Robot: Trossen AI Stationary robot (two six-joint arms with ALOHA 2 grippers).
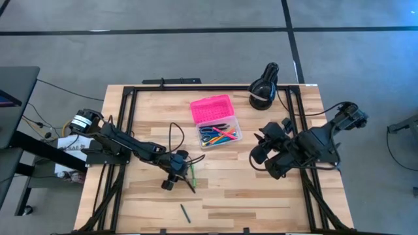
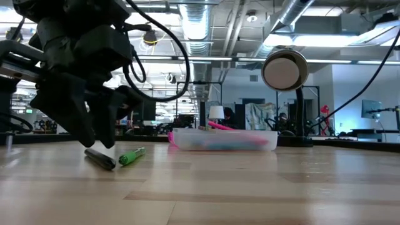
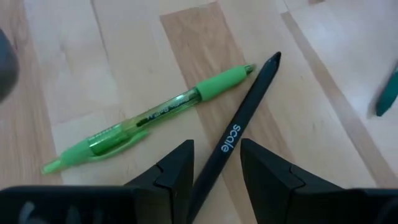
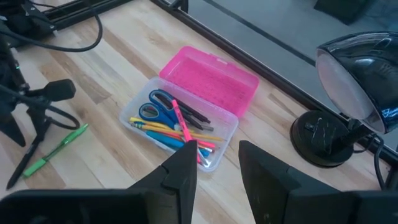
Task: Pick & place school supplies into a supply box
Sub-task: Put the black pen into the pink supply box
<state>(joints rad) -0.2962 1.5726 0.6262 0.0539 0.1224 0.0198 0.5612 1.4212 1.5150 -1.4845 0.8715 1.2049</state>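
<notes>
Black pen (image 3: 239, 143) marked "scale" lay between parted left gripper (image 3: 216, 163) fingers, unclamped, lower centre | green pen (image 3: 149, 115) beside | supply box (image 1: 218, 122) centre, scissors (image 4: 154, 106) inside | right gripper (image 4: 214, 158) parted, empty

- "scale" – white print on black pen (image 3: 239, 139), lying btwn left-wrist fingers (image 3: 176, 173).
- Green pen (image 3: 155, 116) – dark print on clear barrel, illegible.

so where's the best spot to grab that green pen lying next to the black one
Probably mid-barrel, on the clear green section of the green pen just behind its rubber grip, coming straight down with the jaws across its width. It lies flat on the table, and the black pen angles close near the tip, so the barrel end leaves more room. The left gripper straddles the black pen.
</notes>
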